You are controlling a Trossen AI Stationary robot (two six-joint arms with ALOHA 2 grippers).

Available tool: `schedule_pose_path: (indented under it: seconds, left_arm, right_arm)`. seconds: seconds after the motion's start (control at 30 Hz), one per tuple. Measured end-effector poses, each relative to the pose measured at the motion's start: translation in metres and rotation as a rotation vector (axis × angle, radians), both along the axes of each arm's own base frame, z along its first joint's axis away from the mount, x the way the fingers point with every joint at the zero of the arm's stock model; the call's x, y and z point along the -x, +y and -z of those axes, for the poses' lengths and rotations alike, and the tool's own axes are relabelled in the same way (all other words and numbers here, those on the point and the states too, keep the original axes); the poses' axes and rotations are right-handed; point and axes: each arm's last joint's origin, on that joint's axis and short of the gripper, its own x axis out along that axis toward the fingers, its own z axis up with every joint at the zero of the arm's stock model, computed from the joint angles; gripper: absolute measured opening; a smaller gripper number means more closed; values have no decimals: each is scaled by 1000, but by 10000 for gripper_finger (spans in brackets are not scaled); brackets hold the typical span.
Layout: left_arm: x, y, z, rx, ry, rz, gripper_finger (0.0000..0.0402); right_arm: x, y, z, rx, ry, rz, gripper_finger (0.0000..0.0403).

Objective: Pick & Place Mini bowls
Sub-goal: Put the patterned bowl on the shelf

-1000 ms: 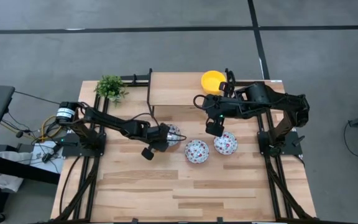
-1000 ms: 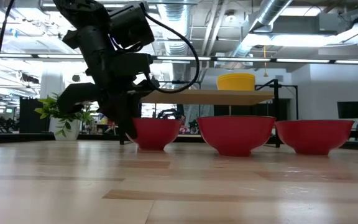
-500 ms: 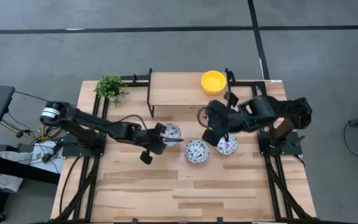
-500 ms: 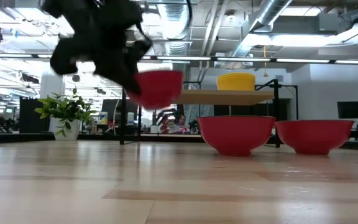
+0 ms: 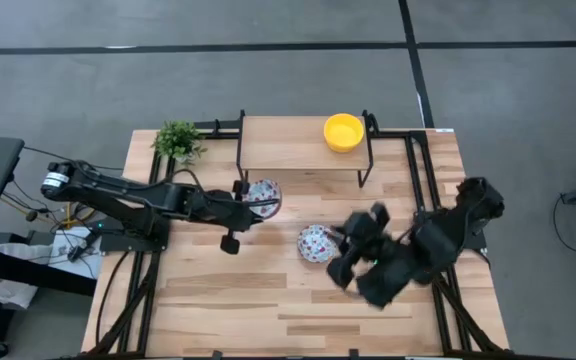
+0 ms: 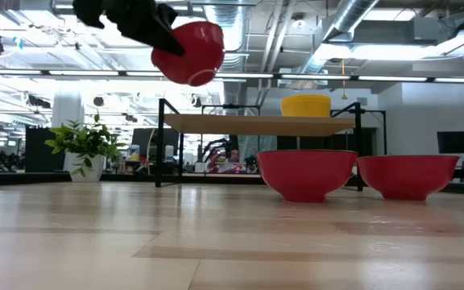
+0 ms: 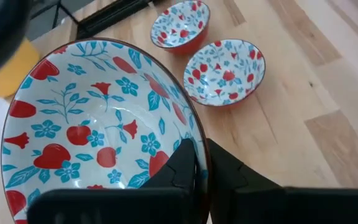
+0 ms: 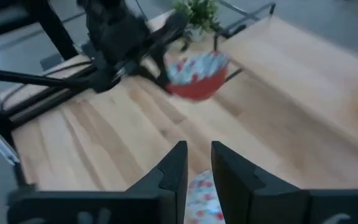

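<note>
Your wooden table [image 5: 228, 300] carries a raised wooden shelf [image 5: 283, 145] at its far edge; one yellow bowl [image 5: 343, 131] sits on that shelf's right end, and a small potted plant [image 5: 177, 140] stands at the table's far left corner. Your left arm reaches across from the left; its left end effector [image 5: 245, 200] is clamped on the rim of a floral bowl [image 5: 264, 195], held in the air above the level of the shelf top, as the low view shows. Your right arm is drawn back toward the near right; its right end effector [image 8: 197, 163] shows fingers slightly apart with nothing between them. Two more floral bowls [image 7: 224, 71] rest on the table, close together; one [image 5: 316, 243] lies just beside the right arm.
</note>
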Motion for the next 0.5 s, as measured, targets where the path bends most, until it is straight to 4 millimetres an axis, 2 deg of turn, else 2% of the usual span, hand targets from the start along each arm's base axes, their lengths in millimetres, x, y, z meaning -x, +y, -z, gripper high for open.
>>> schedule_pose_path:
  seconds: [0.27,0.5]
  left_arm:
    - [6,0,-32,1,123,-9,16]
    - [12,7,-44,-189,214,94,16]
  right_arm:
    - [-39,59,78,-67,-90,134,63]
    - [-72,94,135,-165,-226,228,63]
